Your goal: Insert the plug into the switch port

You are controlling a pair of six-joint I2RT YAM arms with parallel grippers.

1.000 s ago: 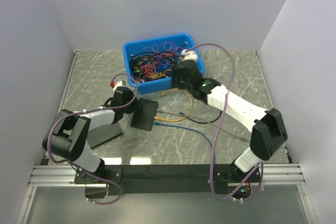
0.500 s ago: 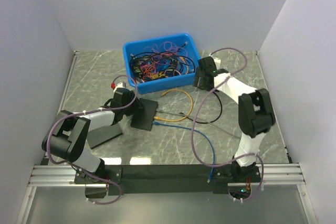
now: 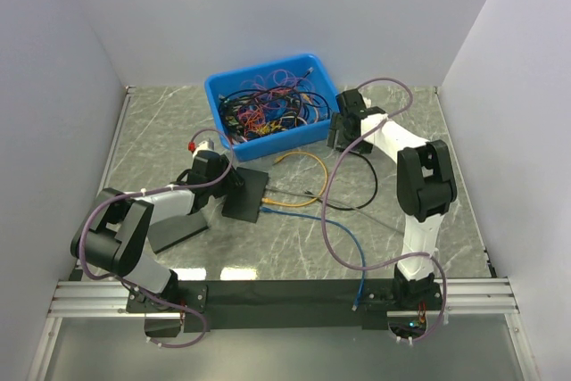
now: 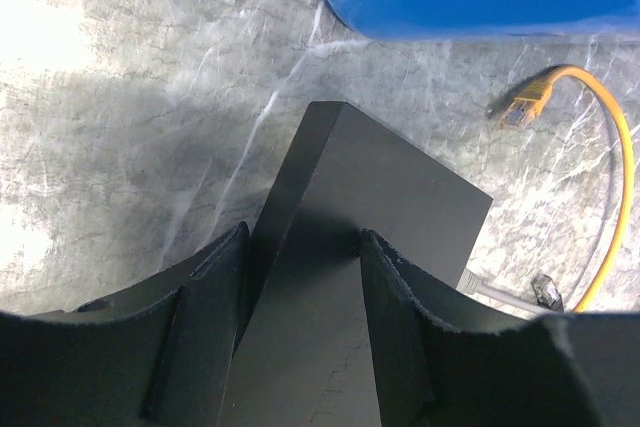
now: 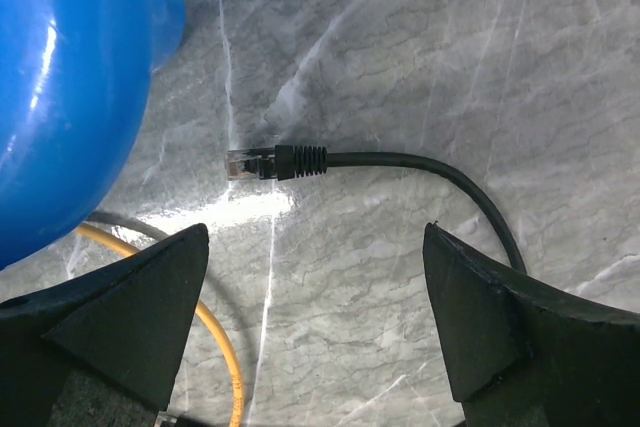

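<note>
- Starting on the left: our left gripper [image 4: 303, 237] sits over the black switch [image 4: 390, 197], which is left of middle on the table [image 3: 161, 131]. Its fingers are about half spread with the box's end between them. We can't tell if they're actually squeezing it.
- The ports look to be on the switch's right edge, where a grey cable [image 4: 495, 294] goes in. A loose yellow cable [image 4: 615, 177] lies just right of that.
- Further right is the plug [image 5: 262, 163] we reckon we're after. It's on the end of the black cable [image 5: 420, 162], flat on the table beside the blue bin [image 5: 60, 77], clear tip facing the bin.
- Our right gripper [image 5: 315, 232] hovers above it, fingers spread wide, nothing held. Clearly the nearer arm.
- The catch: the plug's long axis runs finger to finger, so closing now would pinch it end-on. We'd guess the wrist needs a quarter turn before dropping.
</note>
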